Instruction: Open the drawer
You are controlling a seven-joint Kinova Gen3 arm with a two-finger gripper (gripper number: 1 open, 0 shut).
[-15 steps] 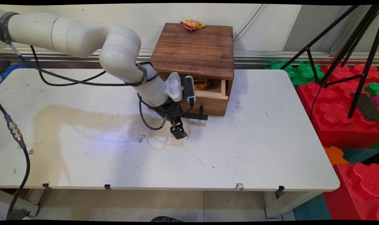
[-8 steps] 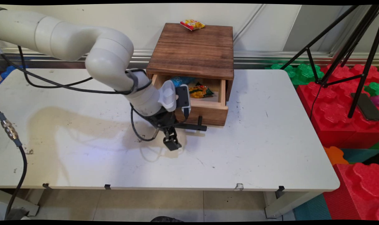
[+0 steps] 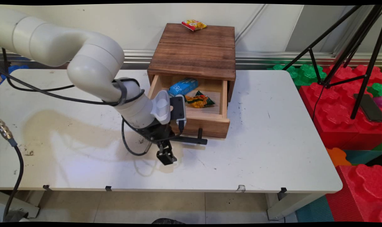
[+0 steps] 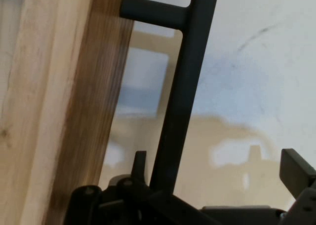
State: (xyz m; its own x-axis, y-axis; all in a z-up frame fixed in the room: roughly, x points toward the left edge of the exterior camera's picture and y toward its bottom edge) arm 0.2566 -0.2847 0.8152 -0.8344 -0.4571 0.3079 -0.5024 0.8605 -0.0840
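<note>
Gripper at the drawer handle

The gripper (image 3: 165,148) hooks the black handle (image 3: 191,139) between its fingers, which stand apart. Behind it the wooden drawer (image 3: 209,121) is pulled out, holding a blue packet (image 3: 183,87) and a snack bag (image 3: 198,101). On the box (image 3: 195,50) lies another snack (image 3: 194,24).

The white arm (image 3: 52,44) comes in from the upper left and bends at a rounded elbow joint (image 3: 94,67) above the table's (image 3: 272,151) left half, then slopes down and to the right through the wrist (image 3: 135,108), which carries a grey vented housing and a black camera block (image 3: 177,108). Black cables (image 3: 46,94) hang from the forearm and loop under the wrist. The black gripper (image 4: 217,163) points down toward the table's near edge, low over the middle of the surface. Its fingers (image 4: 295,168) stand well apart, one at the left of the hand view, the other at the far right
</note>
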